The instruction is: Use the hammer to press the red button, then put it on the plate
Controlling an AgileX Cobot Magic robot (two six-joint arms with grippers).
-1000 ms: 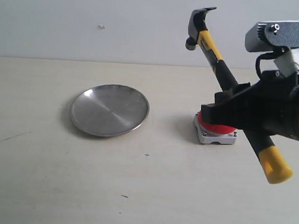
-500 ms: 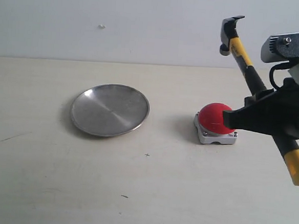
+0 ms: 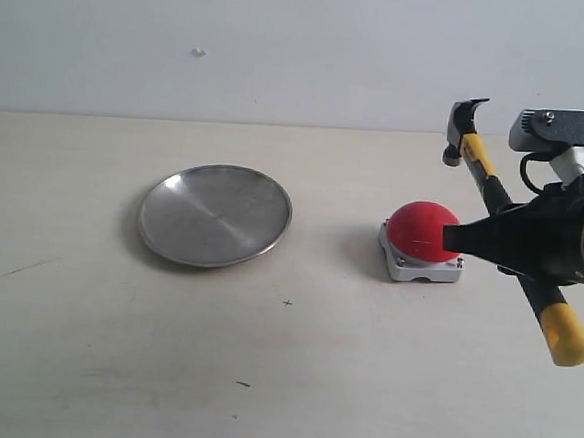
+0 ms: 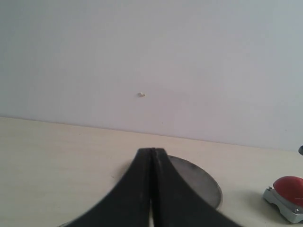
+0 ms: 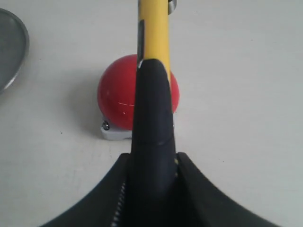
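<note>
hammer (image 3: 481, 170) tilted beside red button (image 3: 423, 231), plate (image 3: 215, 216) well apart

hammer (image 5: 154, 38): head cropped (right wrist view) | plate (image 5: 10, 49): mostly cropped | red button (image 5: 116, 94): part-hidden

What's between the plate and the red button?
Nothing: only bare table between the plate and the red button, clearest in the exterior view. The hammer, held in the right claw, is on the button's other side.
</note>
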